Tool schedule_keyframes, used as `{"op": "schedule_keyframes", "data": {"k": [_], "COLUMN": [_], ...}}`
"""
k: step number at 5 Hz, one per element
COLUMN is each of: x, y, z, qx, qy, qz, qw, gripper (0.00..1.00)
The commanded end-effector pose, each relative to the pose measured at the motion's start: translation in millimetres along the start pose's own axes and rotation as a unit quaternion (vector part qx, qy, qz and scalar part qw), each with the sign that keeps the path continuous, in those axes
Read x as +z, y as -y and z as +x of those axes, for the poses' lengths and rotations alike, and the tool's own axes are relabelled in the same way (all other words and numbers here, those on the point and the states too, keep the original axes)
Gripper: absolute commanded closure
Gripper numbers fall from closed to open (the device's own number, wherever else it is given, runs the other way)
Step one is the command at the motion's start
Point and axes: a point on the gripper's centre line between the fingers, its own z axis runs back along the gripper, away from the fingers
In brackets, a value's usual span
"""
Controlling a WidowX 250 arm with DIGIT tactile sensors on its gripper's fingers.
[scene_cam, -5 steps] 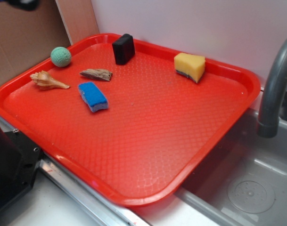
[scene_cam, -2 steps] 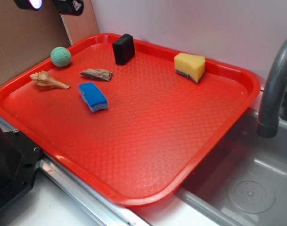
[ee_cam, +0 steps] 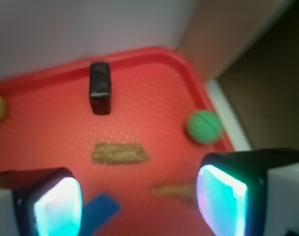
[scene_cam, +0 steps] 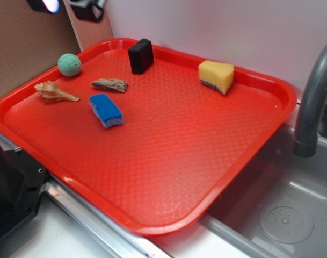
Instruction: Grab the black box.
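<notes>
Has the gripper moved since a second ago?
Yes. The gripper has come rightward along the top edge, closer to the black box, which stayed put.

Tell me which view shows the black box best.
The exterior view: the black box stands sharp and unobstructed near the red tray's far rim, two faces visible. The wrist view shows it too, but blurred, seen from above, beyond the lit fingers.

The gripper (scene_cam: pixel 69 6) has slid rightward along the top edge, seemingly toward the black box (scene_cam: pixel 140 55).
</notes>
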Motion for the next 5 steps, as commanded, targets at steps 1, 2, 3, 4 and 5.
{"op": "schedule_keyframes", "data": {"k": [1,2,3,4,5], "x": [-36,-46,-61,-76,-87], "y": [-11,-14,-16,-11,1], "z": [35,37,51,64,72], "qx": [0.023,0.033,0.025,0.037,-0.006], "qy": [0.059,0.089,0.088,0.081,0.062], "qz": [-0.022,-0.039,-0.078,-0.081,-0.123], "qw": [0.998,0.995,0.993,0.993,0.990], "gripper": [0.00,0.00,0.00,0.00,0.00]}}
